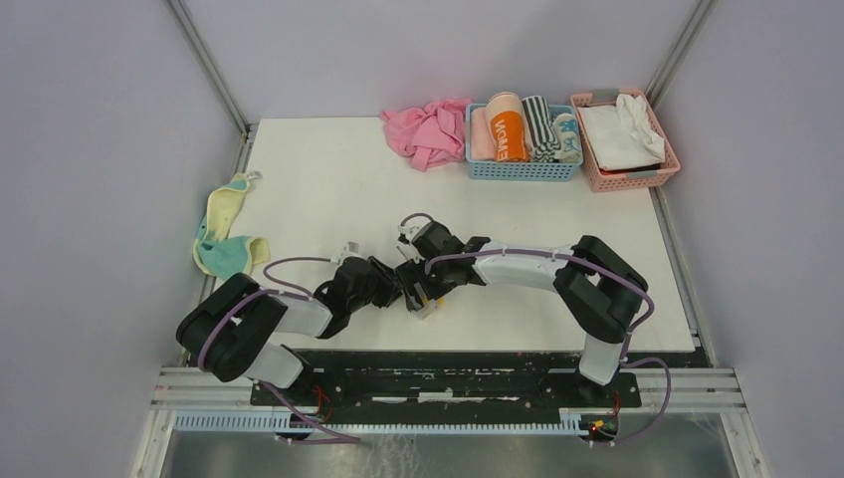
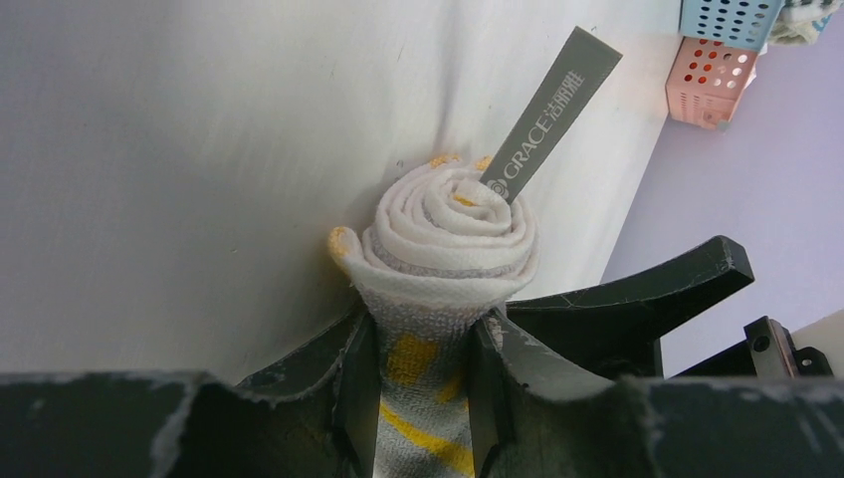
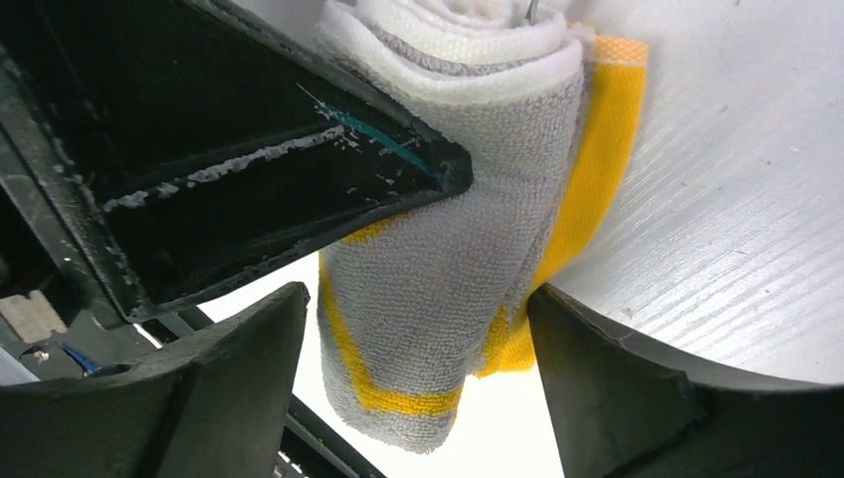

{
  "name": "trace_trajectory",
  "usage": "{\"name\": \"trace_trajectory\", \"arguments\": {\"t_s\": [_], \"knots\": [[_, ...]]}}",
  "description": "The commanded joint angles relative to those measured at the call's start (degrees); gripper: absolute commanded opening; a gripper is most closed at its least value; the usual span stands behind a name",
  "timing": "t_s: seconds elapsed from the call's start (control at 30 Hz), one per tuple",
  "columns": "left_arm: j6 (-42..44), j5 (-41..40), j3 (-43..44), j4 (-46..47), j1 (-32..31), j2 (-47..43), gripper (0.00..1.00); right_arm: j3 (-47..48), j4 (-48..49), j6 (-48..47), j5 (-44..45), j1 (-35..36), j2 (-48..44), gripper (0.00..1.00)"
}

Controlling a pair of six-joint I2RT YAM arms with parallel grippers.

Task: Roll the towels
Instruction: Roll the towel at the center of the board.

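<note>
Two hands meet at the near middle of the bench (image 1: 328, 179). Our left hand (image 2: 423, 344) is clamped on the grey towel (image 2: 448, 229), which is wound into a tight spiral roll with yellow marks on its outer face. A grey GRACE label (image 2: 549, 115) sticks out of its core. Our right hand (image 3: 416, 304) stands wide, with one finger clear of the roll and the other just at its yellow edge. The pale yellow towel (image 1: 227, 234) lies crumpled at the bench's left edge, well apart. We see a pink cloth (image 1: 430, 131) beside a blue basket (image 1: 523, 171) at the far side.
</note>
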Motion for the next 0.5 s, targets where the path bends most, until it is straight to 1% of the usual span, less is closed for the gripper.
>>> {"name": "trace_trajectory", "arguments": {"t_s": [0.0, 0.13, 0.23, 0.37, 0.47], "knots": [[-1.7, -2.2, -2.7, -5.9, 0.0, 2.4, 0.39, -0.4, 1.1, 1.9, -0.9, 0.2, -0.5, 0.89], [-1.7, -2.2, -2.7, -5.9, 0.0, 2.0, 0.39, 2.3, -3.8, 0.9, 4.3, 0.2, -0.1, 0.89], [-1.8, -2.2, -2.7, -5.9, 0.0, 2.0, 0.39, 3.2, -5.5, 0.1, 5.6, 0.6, 2.0, 0.89], [-1.8, -2.1, -2.6, -5.8, 0.0, 2.3, 0.39, 3.2, -6.5, -0.2, 6.2, 1.9, 4.7, 0.85], [-1.9, -1.8, -2.4, -5.5, 0.0, 2.9, 0.39, 3.7, -7.7, -0.7, 6.0, 3.2, 7.0, 0.8]]}}
